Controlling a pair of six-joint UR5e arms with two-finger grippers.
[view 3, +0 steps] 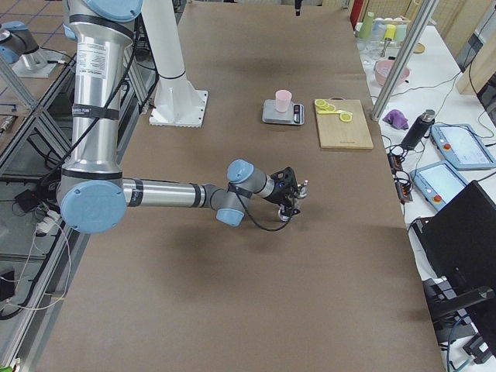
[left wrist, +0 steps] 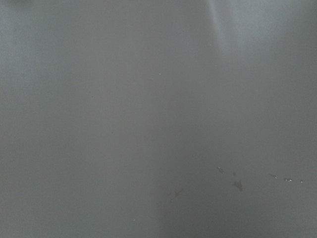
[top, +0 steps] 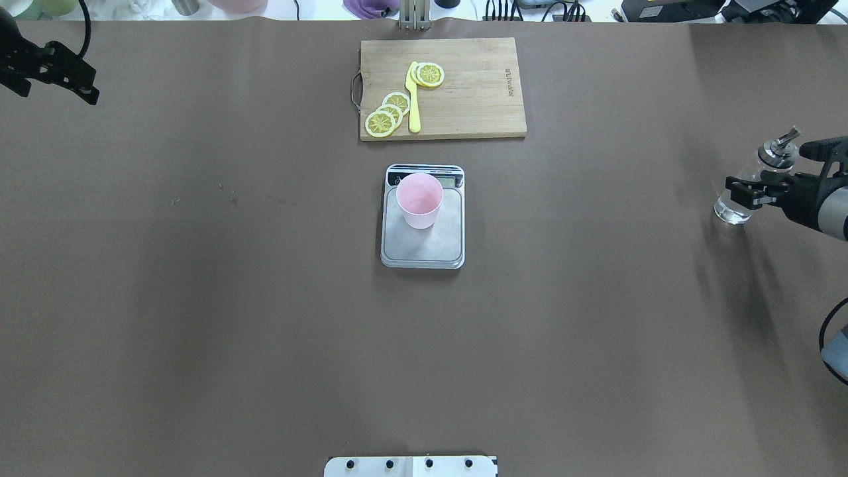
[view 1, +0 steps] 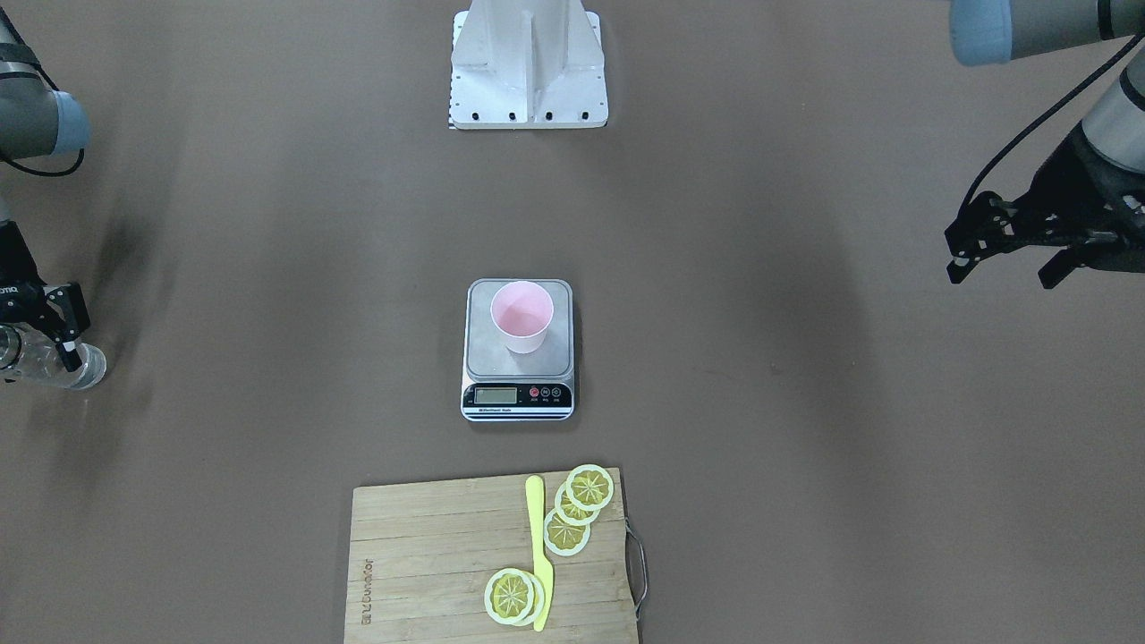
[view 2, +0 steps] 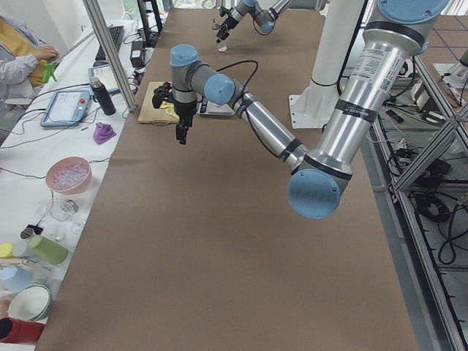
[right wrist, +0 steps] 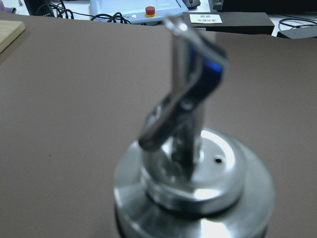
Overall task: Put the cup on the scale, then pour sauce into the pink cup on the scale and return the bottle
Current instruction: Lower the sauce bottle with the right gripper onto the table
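Standing upright on scale (top: 424,248) platform, toward display end: pink cup (top: 419,199). R gripper (top: 747,192) at table's right end, fingers clasped round glass bottle (top: 729,211), metal pourer cap (top: 776,151) uppermost; liquid clear. Can't tell if base touches tabletop. L gripper (view 1: 1002,268) at left end, fingers spread, holding nothing. Cutting board (top: 477,99) w/ lemon slices (top: 381,122), yellow knife (top: 413,99) beyond scale.

We are looking closely at the bottle (right wrist: 198,208), its shiny metal pourer cap blurred and its spout (right wrist: 184,89) tilting upward. The brown table (right wrist: 74,99) is stretching behind, towards a red button (right wrist: 150,10).
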